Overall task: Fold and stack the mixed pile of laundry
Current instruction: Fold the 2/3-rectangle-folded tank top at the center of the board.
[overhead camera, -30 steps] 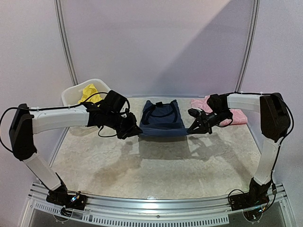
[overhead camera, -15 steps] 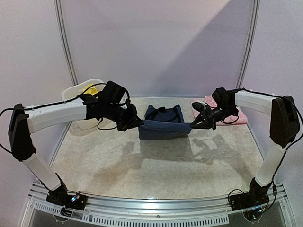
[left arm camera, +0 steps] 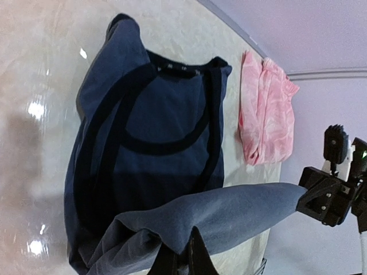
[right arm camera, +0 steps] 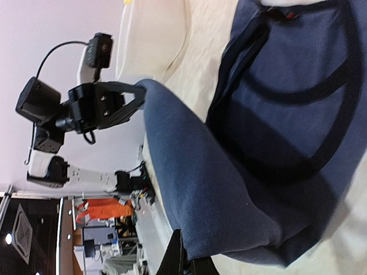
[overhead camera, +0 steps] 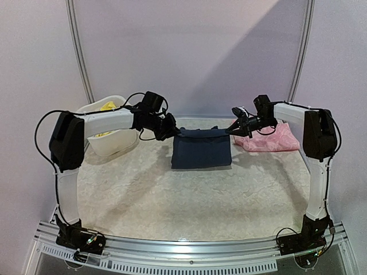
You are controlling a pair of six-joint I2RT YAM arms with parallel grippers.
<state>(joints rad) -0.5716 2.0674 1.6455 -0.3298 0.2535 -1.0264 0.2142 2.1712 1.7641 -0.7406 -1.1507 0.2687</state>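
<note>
The navy top (overhead camera: 202, 148) lies partly on the table at the back centre, one edge held up in the air. My left gripper (overhead camera: 174, 133) is shut on its far left corner and my right gripper (overhead camera: 231, 131) is shut on its far right corner. In the left wrist view (left arm camera: 186, 260) the pinched hem (left arm camera: 229, 209) hangs above the lower layer with its dark arm bands (left arm camera: 155, 143). The right wrist view shows the same fold (right arm camera: 200, 189) held in the gripper (right arm camera: 183, 260). A pink piece (overhead camera: 268, 137) lies at the back right. A yellow piece (overhead camera: 106, 106) sits in the tub.
A white plastic tub (overhead camera: 109, 143) stands at the back left beside my left arm. Metal frame posts rise at the back on both sides. The table's near edge has a metal rail (overhead camera: 189, 260).
Both grippers have carried the top's near hem up and away toward the back, bringing it over the far half. The top is still being folded, its hem held in the air.
</note>
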